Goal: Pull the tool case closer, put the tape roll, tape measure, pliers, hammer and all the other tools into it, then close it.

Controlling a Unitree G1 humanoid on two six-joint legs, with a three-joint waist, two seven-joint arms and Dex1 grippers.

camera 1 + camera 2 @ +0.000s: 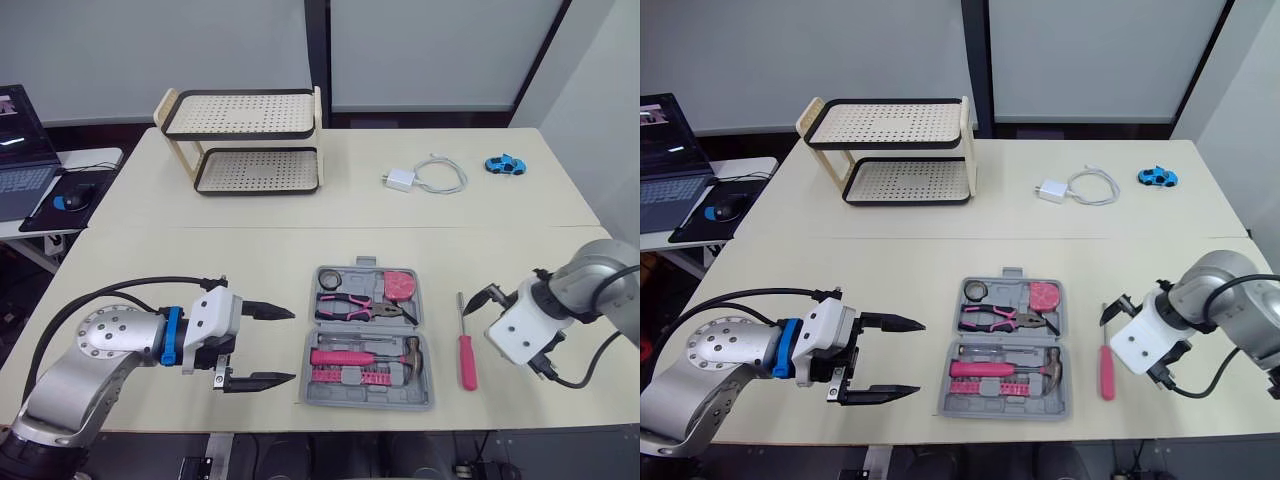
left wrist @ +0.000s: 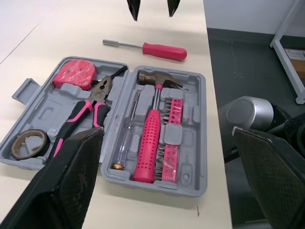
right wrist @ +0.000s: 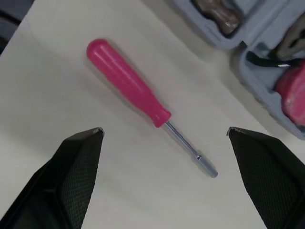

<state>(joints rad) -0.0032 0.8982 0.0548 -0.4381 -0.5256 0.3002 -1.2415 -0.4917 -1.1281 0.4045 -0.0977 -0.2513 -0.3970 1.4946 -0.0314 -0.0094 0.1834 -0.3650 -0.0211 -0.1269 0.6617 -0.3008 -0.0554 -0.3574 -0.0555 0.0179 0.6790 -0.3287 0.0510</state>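
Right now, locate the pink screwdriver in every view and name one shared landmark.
Left eye: screwdriver right of the tool case.
Right eye: screwdriver right of the case.
Left wrist: screwdriver beyond the case's hammer side.
Right wrist: screwdriver beside the case's corner.
Landmark: the case.

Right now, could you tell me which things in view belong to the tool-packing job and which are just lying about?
For the job:
tool case
tape roll, tape measure, pliers and hammer, all already in it
screwdriver, lying outside beside the case

Just lying about:
rack
charger with cable
toy car
laptop
mouse
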